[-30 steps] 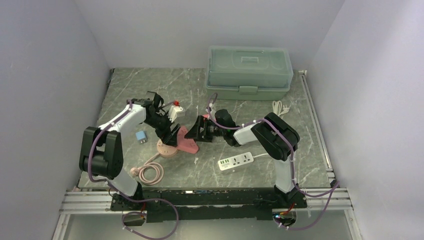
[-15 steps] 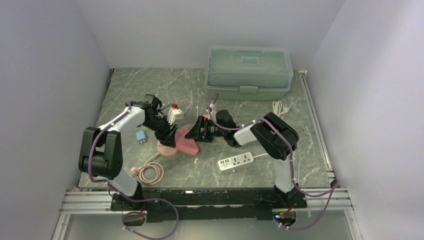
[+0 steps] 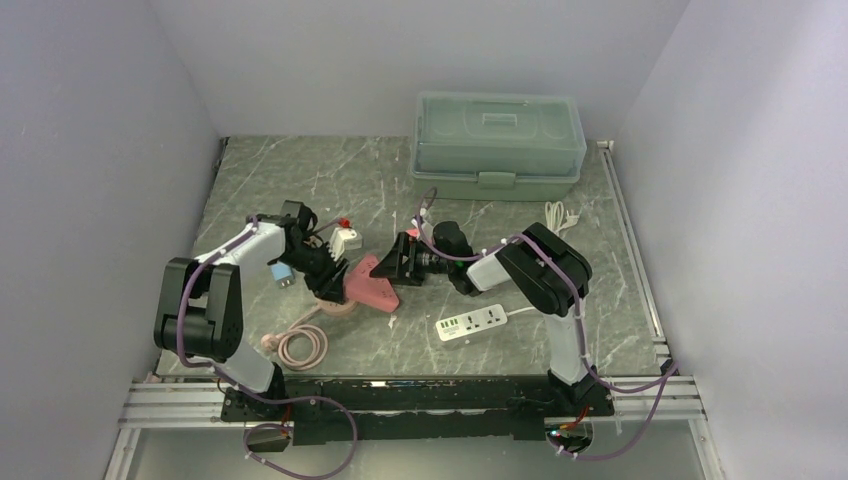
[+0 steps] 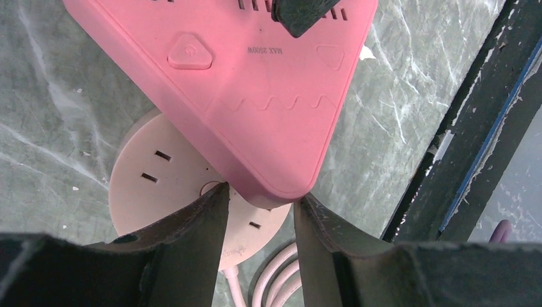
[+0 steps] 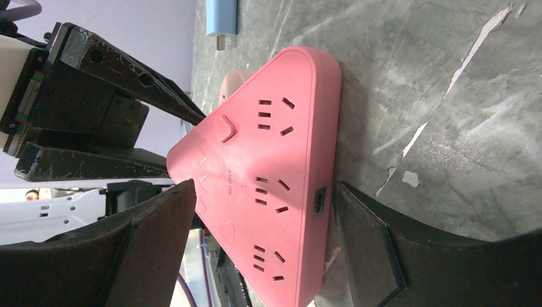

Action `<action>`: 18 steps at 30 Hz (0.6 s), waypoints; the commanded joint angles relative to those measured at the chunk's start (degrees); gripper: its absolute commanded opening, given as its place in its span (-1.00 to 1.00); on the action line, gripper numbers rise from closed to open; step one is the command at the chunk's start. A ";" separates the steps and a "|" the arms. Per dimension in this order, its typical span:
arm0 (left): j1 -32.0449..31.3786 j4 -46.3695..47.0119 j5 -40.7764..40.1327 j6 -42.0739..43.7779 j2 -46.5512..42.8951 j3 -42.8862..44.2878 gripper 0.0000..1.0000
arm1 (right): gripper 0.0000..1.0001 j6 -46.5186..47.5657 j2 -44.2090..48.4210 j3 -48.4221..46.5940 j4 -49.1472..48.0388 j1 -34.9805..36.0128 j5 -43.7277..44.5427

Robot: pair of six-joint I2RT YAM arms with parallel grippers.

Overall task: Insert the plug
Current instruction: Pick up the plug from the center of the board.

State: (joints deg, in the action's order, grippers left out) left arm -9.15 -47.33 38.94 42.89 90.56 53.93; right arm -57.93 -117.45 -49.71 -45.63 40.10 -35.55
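Now pink power strip (image 3: 372, 285) corner overhanging round socket (image 4: 156, 176), both fingers flanking.

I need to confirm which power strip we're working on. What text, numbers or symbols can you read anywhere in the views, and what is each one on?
"MAX 2500W": on the pink triangular power strip, seen upside down in the left wrist view.
Power symbol: on the strip's triangular button.
Same print on the strip in the right wrist view: too blurred to read.
White power strip and lidded storage box: nothing readable.

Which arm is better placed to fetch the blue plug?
Left, probably. The blue plug lies right beside the left gripper; the right gripper straddles the pink power strip, farther away.
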 commanded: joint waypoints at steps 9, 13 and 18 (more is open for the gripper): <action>0.71 1.59 -2.71 1.01 0.23 -0.92 0.14 | 0.52 0.13 2.50 -0.45 6.79 0.16 -0.01; 0.71 0.06 -2.27 1.35 -0.25 0.26 0.26 | 0.52 0.32 5.44 -1.00 7.80 0.24 0.47; 0.71 -4.17 1.05 1.92 -2.12 1.85 0.49 | 0.51 -0.35 6.31 -0.03 6.43 0.66 0.94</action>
State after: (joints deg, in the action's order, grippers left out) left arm -8.75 -49.19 40.69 42.81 89.71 54.17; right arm -58.70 -113.97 -49.76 -38.79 40.25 -35.88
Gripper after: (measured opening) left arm 0.701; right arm 0.759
